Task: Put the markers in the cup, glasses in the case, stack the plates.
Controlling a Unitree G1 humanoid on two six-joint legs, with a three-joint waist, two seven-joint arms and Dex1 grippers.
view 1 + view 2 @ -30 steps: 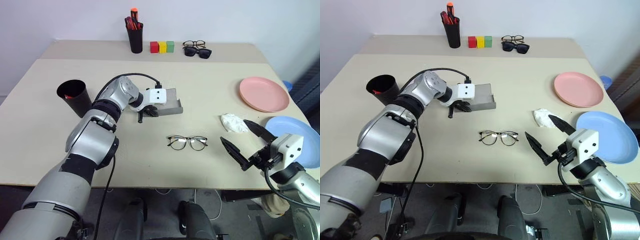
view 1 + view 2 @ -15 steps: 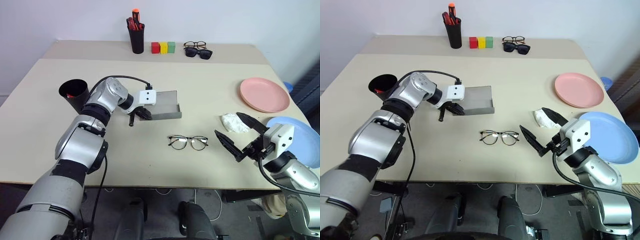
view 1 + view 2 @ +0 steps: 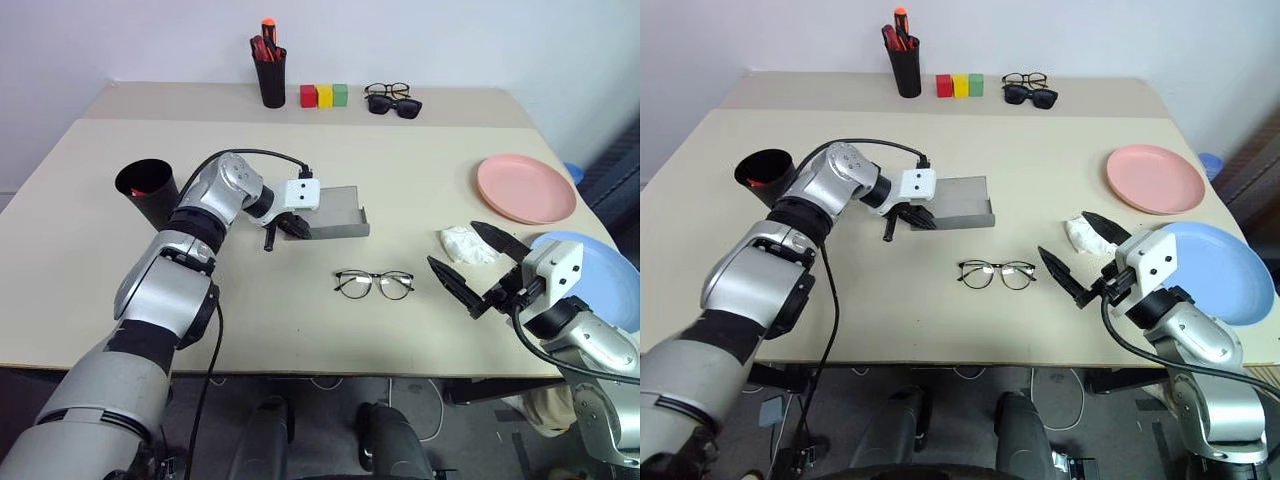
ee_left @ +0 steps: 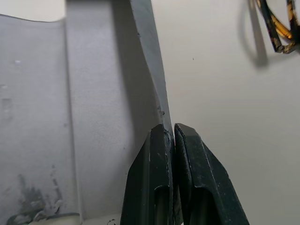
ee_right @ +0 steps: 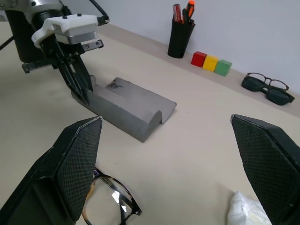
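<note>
Pinching the near left rim of the grey case (image 3: 338, 210), the left tool (image 3: 285, 228) has its fingers pressed together on that thin wall at the frame's centre. Just below the case the glasses (image 3: 375, 284) lie flat on the desk (image 3: 420, 170). Right of them, the right tool (image 3: 470, 268) hangs with fingers spread wide, beside a crumpled white tissue (image 3: 466, 245). At right sit the pink plate (image 3: 526, 188) and blue plate (image 3: 608, 270); the black cup (image 3: 147, 192) stands at left.
</note>
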